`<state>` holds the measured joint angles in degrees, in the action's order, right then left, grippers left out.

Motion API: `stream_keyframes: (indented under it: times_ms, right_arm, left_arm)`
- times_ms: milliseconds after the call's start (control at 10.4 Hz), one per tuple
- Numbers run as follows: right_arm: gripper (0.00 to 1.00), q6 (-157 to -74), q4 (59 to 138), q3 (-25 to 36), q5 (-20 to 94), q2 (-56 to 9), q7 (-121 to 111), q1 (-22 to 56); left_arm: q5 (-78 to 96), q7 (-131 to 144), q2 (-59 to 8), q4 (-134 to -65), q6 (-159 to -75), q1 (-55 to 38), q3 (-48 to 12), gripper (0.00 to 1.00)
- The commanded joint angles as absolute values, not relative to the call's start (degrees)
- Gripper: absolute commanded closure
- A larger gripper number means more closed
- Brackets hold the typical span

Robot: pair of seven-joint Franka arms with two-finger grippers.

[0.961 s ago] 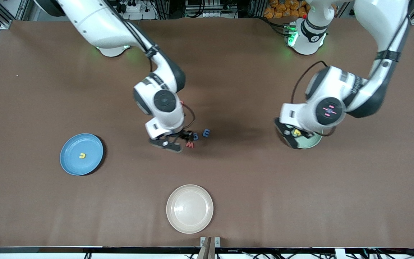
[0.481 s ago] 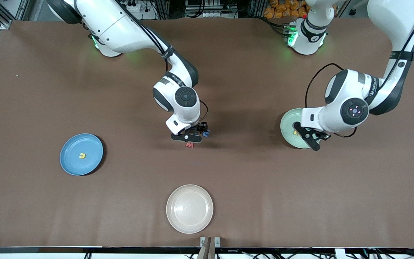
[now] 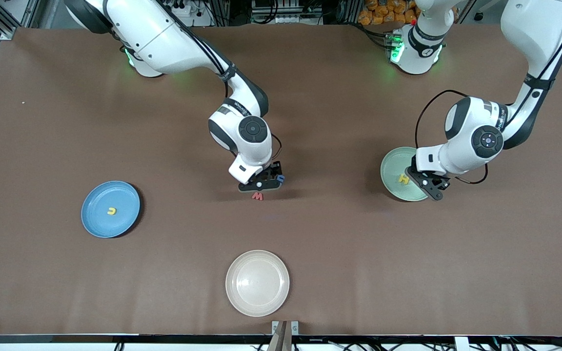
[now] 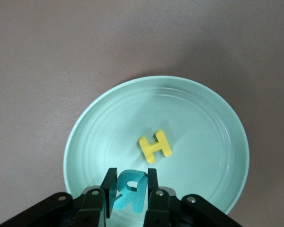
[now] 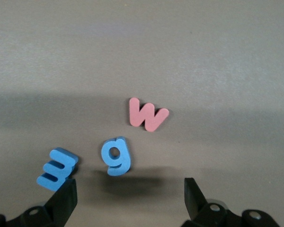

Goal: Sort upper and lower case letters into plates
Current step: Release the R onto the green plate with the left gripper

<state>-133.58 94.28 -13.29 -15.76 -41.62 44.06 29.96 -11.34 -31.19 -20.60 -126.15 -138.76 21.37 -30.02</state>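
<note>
Letters first: I count a yellow H (image 4: 155, 146) lying flat in the mint plate (image 3: 392, 165), a yellow u (image 3: 111, 211) in the blue plate (image 3: 96, 214), and three loose on the table near its middle, a red w (image 5: 147, 115), a blue g (image 5: 116, 155) and a blue m (image 5: 57, 169). On my right wrist view the g sits between the w and the m, none of them touching. From the front camera I can only make out the w (image 3: 258, 196) clearly; the others are mostly under the wrist.

My left gripper (image 4: 129, 194) hangs over the mint plate, on its edge toward the left arm's end of the table, and its fingers are pinching a teal R (image 4: 128, 190) upright between them. The R is above the plate's floor, just beside the H; I cannot tell whether it touches the plate.

My right gripper (image 5: 130, 196) is over the loose letters with its fingers (image 5: 64, 198) spread wide and nothing between them. The g lies just ahead of the gap and the m is next to one fingertip.

Nearer the front camera a cream plate (image 3: 257, 283) sits alone, well apart from the other two.
</note>
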Motion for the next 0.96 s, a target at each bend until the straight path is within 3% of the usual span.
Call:
stream_keyframes:
  times_ms: [0, 384, 577, 673, 769, 865]
  right_arm:
    - [0.0, -136.83, 94.57, -13.27, -16.61, -43.32, 43.07, 30.06]
    - [0.0, -138.43, 94.57, -13.18, -16.61, -44.47, 43.5, 30.15]
    - [0.0, -138.43, 94.48, -13.01, -16.61, -44.47, 43.68, 30.15]
    - [0.0, -138.08, 94.4, -12.92, -16.61, -44.39, 43.51, 29.8]
    - [0.0, -137.9, 94.48, -12.83, -16.61, -44.04, 43.33, 29.45]
    - [0.0, -137.81, 94.31, -12.92, -16.52, -43.77, 43.33, 29.27]
  left_arm:
    - [-9.93, -31.03, -21.18, -127.87, -142.63, 21.89, -28.75, 1.0]
    - [-9.93, -30.94, -23.55, -128.23, -147.13, 21.53, -27.25, 1.0]
    - [-9.93, -30.94, -23.55, -128.58, -147.22, 21.62, -27.07, 0.76]
    - [-9.93, -30.59, -23.29, -129.19, -147.56, 21.71, -26.9, 0.29]
    - [-9.84, -29.11, -22.86, -130.24, -147.66, 22.06, -26.81, 0.18]
    - [-9.84, -27.35, -22.16, -130.69, -147.66, 22.06, -26.81, 0.0]
